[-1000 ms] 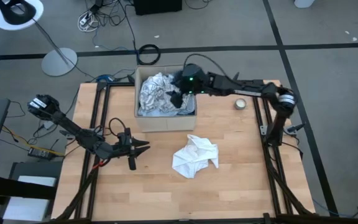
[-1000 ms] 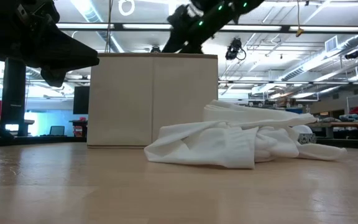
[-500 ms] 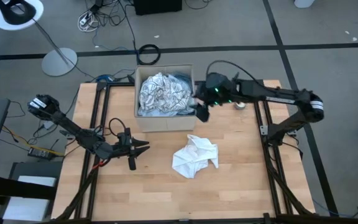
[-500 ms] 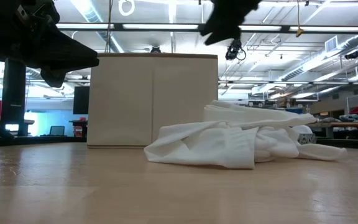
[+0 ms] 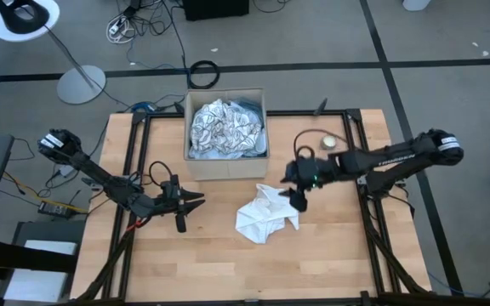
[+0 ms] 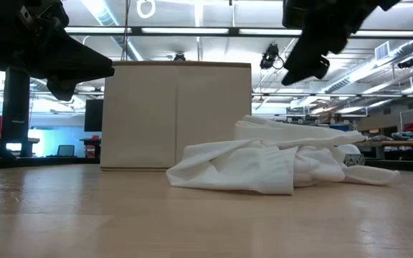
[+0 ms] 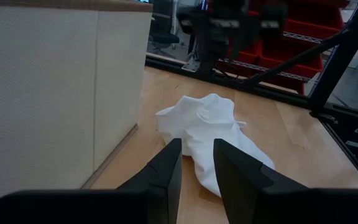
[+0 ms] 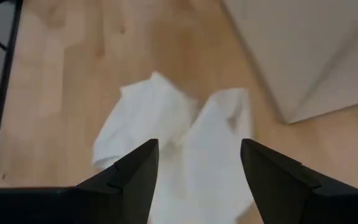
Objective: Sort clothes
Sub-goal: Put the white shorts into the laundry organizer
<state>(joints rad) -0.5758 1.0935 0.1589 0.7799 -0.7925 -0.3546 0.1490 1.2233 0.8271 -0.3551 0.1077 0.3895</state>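
white garment (image 5: 266, 212) crumpled on the table (image 5: 330, 246), right gripper (image 5: 300, 197) above it, jaws apart and empty

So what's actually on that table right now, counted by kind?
White garment lying loose on the wood: 1
Cardboard box holding a heap of crumpled clothes, too tangled to count: 1
Small round tin: 1
Robot arms: 2, with the right tool open over the white garment and the left tool waiting nearby
Total: 5
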